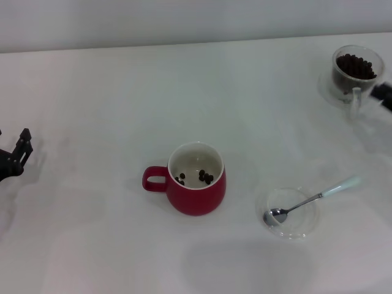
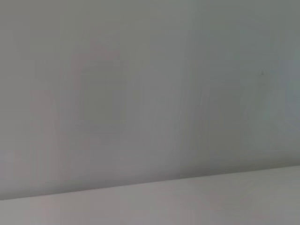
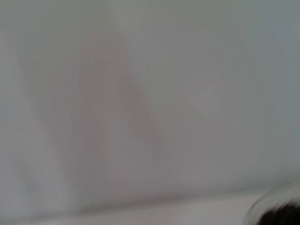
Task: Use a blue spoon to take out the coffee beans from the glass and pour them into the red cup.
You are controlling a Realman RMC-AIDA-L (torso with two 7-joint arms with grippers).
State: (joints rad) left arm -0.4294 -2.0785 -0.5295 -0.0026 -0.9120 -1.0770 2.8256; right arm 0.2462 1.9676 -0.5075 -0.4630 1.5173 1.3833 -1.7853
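Observation:
The red cup (image 1: 196, 187) stands mid-table with its handle toward the left and a few coffee beans (image 1: 204, 177) on its white inside. The glass (image 1: 356, 73) stands at the far right, filled with coffee beans (image 1: 355, 66); a blurred edge of it shows in the right wrist view (image 3: 276, 213). The blue spoon (image 1: 312, 199) lies with its bowl in a shallow clear dish, handle pointing up and right, and no gripper holds it. My right gripper (image 1: 384, 95) shows only as a dark part at the right edge beside the glass. My left gripper (image 1: 18, 153) is at the far left edge.
The shallow clear glass dish (image 1: 301, 228) sits right of the red cup, near the front. The white table (image 1: 110, 110) ends at a wall at the back. The left wrist view shows only blank surface.

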